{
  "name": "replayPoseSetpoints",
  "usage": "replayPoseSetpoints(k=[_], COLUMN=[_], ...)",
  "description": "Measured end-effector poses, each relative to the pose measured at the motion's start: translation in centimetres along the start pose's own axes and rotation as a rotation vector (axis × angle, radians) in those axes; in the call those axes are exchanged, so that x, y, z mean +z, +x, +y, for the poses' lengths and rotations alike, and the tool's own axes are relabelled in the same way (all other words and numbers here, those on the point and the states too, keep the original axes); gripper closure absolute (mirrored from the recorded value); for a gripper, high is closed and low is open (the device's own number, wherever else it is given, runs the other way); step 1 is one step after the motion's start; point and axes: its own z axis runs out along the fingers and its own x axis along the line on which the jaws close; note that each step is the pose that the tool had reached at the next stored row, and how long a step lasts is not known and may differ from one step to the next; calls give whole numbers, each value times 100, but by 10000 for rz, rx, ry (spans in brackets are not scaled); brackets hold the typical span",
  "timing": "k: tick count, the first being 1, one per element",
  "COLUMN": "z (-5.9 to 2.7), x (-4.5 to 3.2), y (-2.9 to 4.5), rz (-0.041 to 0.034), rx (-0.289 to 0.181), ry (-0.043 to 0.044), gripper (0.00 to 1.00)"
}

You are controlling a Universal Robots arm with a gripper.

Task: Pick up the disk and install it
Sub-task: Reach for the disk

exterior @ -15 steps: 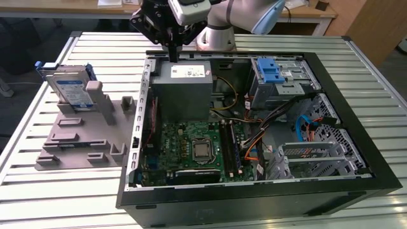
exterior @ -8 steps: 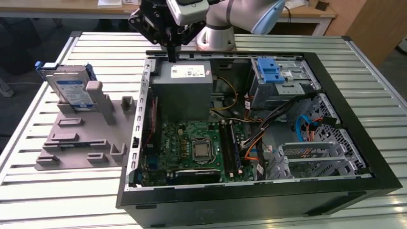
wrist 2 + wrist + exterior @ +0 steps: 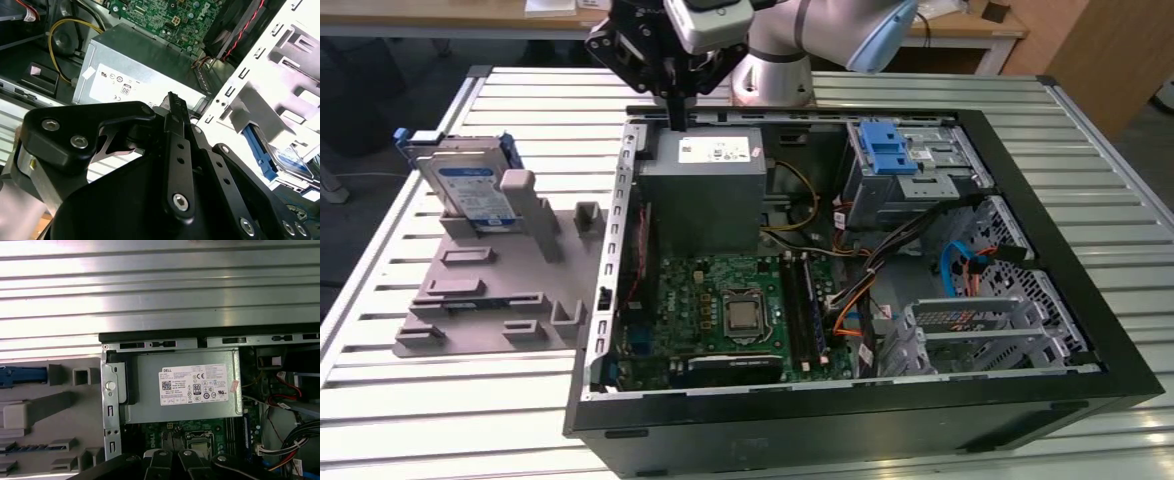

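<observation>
With the claw (image 3: pixel 678 122) clenched on nothing above the power supply (image 3: pixel 707 185) at top centre of the exterior view, well apart from the disk (image 3: pixel 460 185) standing on edge in the holder (image 3: pixel 487 300) at upper left: probably rigid, weighty, shock-sensitive, best pinched across its flat faces.

Shiny ribbed metal table (image 3: pixel 440 410), matt grey plastic fixture (image 3: pixel 487 300), blue plastic-framed metal disk (image 3: pixel 464 185)

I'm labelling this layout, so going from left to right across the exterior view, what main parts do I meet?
disk → grey power supply box → blue-latched drive cage
</observation>
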Motion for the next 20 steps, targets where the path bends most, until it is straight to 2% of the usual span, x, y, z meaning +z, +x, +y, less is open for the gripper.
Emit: replayPoseSetpoints(k=[20], z=[-7], x=[2], y=[93], rz=[1], rx=[0], ry=[1], gripper=[89])
